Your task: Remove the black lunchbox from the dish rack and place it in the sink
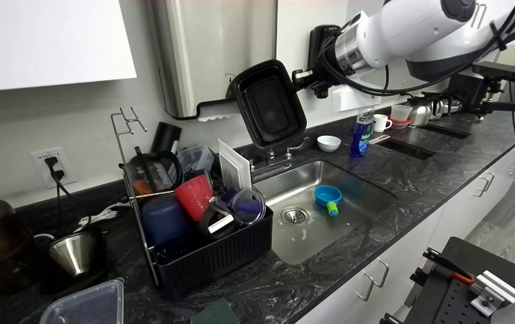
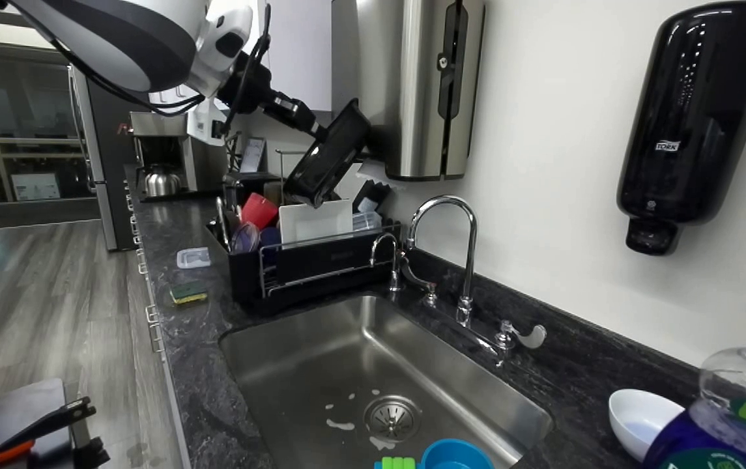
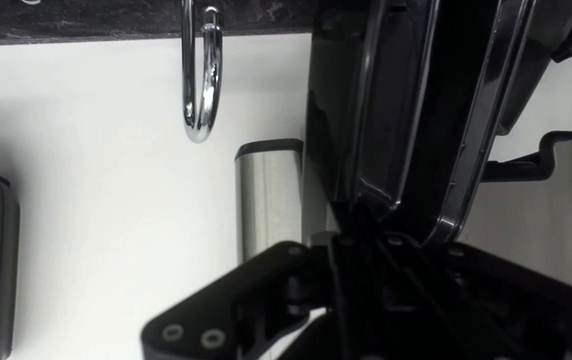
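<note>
The black lunchbox (image 1: 268, 106) hangs tilted in the air, well above the counter, with its open side facing the camera in an exterior view. It also shows in an exterior view (image 2: 329, 154) above the dish rack (image 2: 242, 277). My gripper (image 1: 296, 80) is shut on the lunchbox's rim; the fingertips are dark in the wrist view (image 3: 358, 220), where the lunchbox (image 3: 390, 100) rises from them. The dish rack (image 1: 221, 258) stands on the counter beside the sink, full of dishes. The sink (image 1: 300, 245) shows in both exterior views (image 2: 301, 378), below the lunchbox's height.
A blue bowl-like scoop with a green handle (image 1: 328, 196) lies in the sink. The chrome faucet (image 2: 468, 260) stands behind the sink. A steel dispenser (image 1: 221, 49) hangs on the wall close to the lunchbox. A white bowl (image 1: 329, 143) and blue soap bottle (image 1: 361, 134) stand beside the sink.
</note>
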You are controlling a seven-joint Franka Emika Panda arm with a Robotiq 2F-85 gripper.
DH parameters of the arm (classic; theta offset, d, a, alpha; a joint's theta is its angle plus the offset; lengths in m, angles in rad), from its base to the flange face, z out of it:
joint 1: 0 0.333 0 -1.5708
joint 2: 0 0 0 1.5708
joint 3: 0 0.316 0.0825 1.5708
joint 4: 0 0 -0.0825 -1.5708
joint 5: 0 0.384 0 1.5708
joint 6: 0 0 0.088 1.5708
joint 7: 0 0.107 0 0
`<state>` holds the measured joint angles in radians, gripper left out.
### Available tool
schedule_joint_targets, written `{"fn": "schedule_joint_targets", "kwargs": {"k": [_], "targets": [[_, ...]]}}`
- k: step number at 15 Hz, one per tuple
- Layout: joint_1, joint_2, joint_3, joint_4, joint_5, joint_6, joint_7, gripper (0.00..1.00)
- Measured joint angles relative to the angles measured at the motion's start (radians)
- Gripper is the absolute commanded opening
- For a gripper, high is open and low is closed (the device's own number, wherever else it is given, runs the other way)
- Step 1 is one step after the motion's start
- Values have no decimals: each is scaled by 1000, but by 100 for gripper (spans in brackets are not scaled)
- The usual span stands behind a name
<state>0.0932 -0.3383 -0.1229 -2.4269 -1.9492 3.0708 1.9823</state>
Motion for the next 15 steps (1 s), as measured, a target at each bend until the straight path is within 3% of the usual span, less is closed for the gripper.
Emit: {"fn": "schedule_joint_targets", "kwargs": {"k": [5, 15], "targets": [[-25, 24, -40, -49, 56, 15, -35, 1], [-40, 251, -55, -81, 466, 88, -343, 1]]}}
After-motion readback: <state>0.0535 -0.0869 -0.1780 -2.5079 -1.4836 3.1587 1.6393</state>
